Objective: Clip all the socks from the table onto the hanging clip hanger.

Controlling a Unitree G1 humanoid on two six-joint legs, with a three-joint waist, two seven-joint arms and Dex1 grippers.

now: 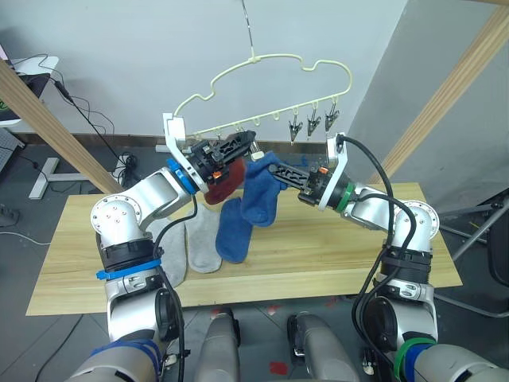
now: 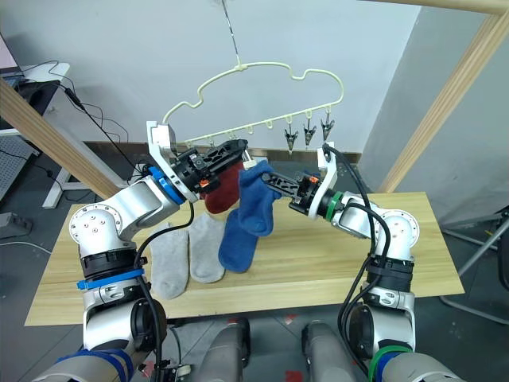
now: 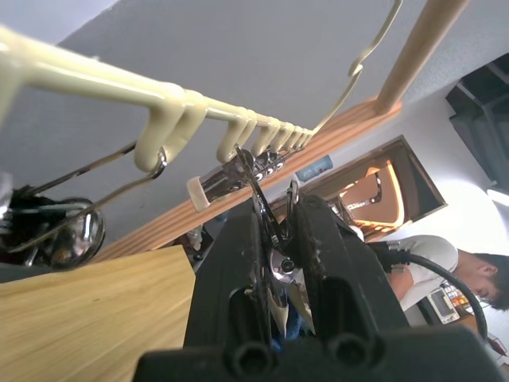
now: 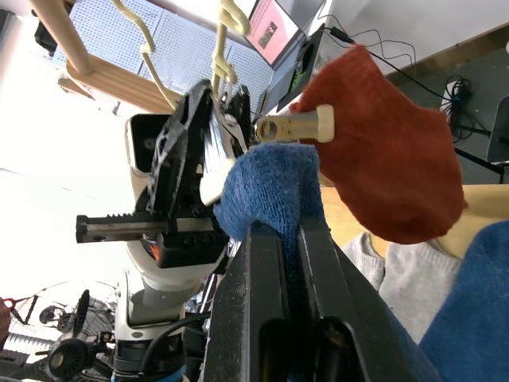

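The pale yellow clip hanger (image 1: 278, 60) hangs over the table (image 1: 342, 247), with three free clips (image 1: 314, 123) at its right end. My left gripper (image 1: 238, 147) is shut on a metal clip (image 3: 270, 231) under the hanger's bar. A rust red sock (image 1: 227, 181) hangs just below that gripper. My right gripper (image 1: 278, 173) is shut on the cuff of a blue sock (image 1: 261, 199) and holds it up against the pinched clip. Another blue sock (image 1: 235, 235) and two light grey socks (image 1: 203, 243) (image 1: 171, 259) lie on the table.
Slanted wooden frame beams stand at the left (image 1: 48, 119) and right (image 1: 453, 87) of the table. Cables and a desk (image 1: 24, 87) are on the floor at the far left. A person (image 3: 469, 270) sits in the background of the left wrist view.
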